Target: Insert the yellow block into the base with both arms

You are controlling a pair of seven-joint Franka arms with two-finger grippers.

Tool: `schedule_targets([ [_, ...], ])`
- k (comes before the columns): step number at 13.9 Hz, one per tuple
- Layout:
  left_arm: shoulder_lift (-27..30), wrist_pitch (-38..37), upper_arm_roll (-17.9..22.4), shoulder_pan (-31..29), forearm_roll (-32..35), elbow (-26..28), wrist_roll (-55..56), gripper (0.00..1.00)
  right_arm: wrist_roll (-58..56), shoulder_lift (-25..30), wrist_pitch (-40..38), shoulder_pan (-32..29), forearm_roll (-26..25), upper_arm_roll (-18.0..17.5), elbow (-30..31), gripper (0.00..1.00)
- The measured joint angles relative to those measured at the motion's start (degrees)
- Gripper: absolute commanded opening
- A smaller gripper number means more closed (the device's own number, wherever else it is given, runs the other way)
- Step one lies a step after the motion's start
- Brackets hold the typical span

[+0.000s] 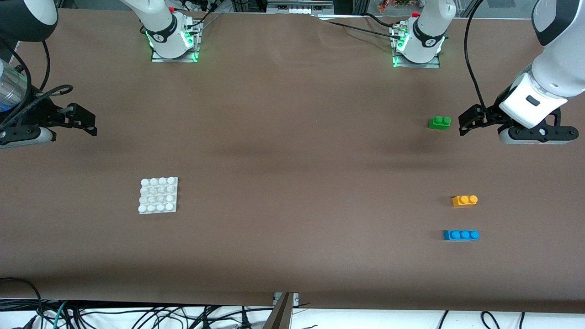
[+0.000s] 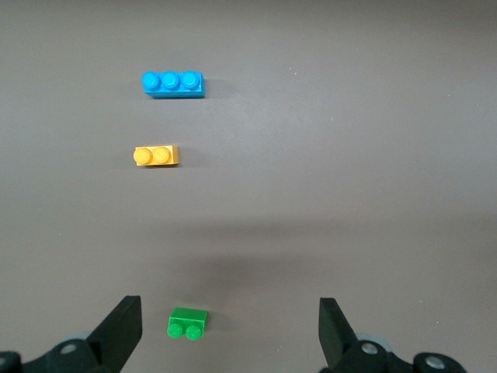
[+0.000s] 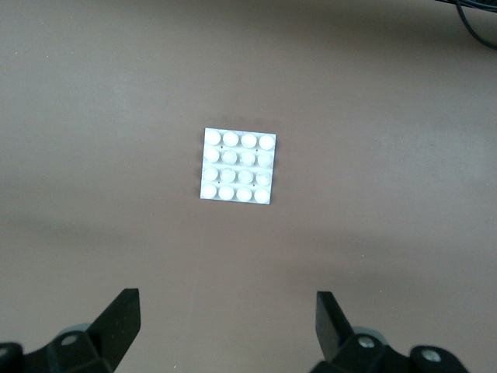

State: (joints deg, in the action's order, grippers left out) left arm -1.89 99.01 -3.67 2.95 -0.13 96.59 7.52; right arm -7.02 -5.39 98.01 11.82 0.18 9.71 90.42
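Observation:
The yellow block, a small two-stud brick, lies on the brown table toward the left arm's end. The base, a white square studded plate, lies flat toward the right arm's end with nothing on it. My left gripper hangs open and empty over the table beside the green brick, well apart from the yellow block. At the right arm's end of the table, my right gripper is open and empty over bare cloth, apart from the base.
A green two-stud brick lies farther from the front camera than the yellow block. A blue three-stud brick lies nearer to that camera than the yellow block. Both arm bases stand along the table's back edge.

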Motion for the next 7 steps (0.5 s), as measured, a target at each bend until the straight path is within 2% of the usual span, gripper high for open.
schedule_targets([
  [7, -0.1, -0.3, 0.1, -0.6, 0.0, -0.3, 0.0, 1.0, 0.0, 0.0, 0.0, 0.0, 0.0, 0.0, 0.0, 1.0],
])
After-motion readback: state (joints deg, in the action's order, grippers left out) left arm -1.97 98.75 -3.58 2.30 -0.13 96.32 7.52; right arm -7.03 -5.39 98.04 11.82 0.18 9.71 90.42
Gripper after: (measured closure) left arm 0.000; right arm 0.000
